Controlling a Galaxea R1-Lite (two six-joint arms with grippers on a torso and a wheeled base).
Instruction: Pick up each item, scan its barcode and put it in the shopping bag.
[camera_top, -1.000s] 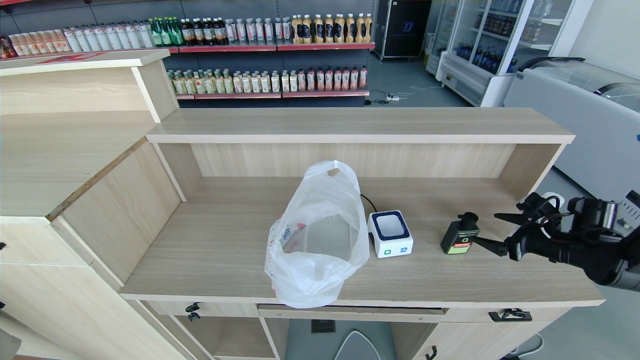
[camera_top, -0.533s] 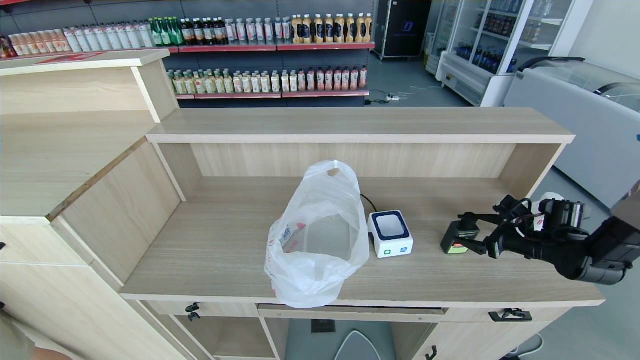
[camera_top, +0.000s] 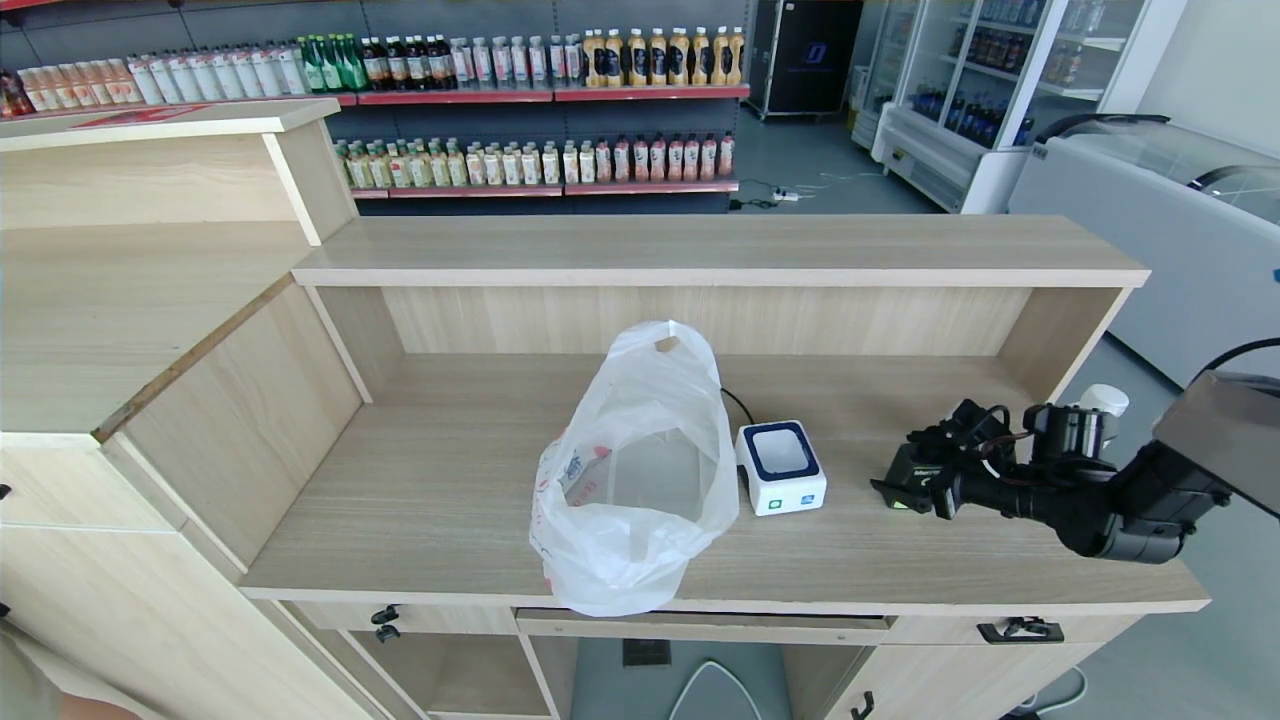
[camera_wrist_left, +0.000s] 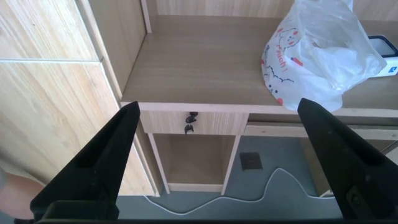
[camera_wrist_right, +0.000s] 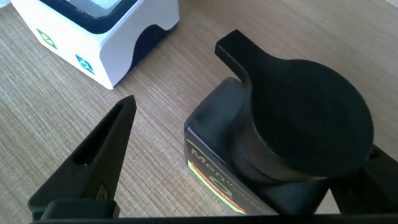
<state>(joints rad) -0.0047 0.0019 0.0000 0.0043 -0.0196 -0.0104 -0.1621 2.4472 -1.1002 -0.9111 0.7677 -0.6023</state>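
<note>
Lying nearly level over the tabletop (camera_top: 440, 490) at the right of the head view, the right arm points toward the frame's centre. Its end effector (camera_top: 900, 466) is spread apart, one finger on each side of the black bottle (camera_wrist_right: 292, 130), not clamped on it. The bottle stands upright on the tabletop, right of the white scanner (camera_top: 781, 467). Left of the scanner, the shopping bag (camera_top: 635, 470) sits with its mouth open. The left end effector (camera_wrist_left: 217, 106) is held above the tabletop's height, fingers wide apart, holding nothing.
</note>
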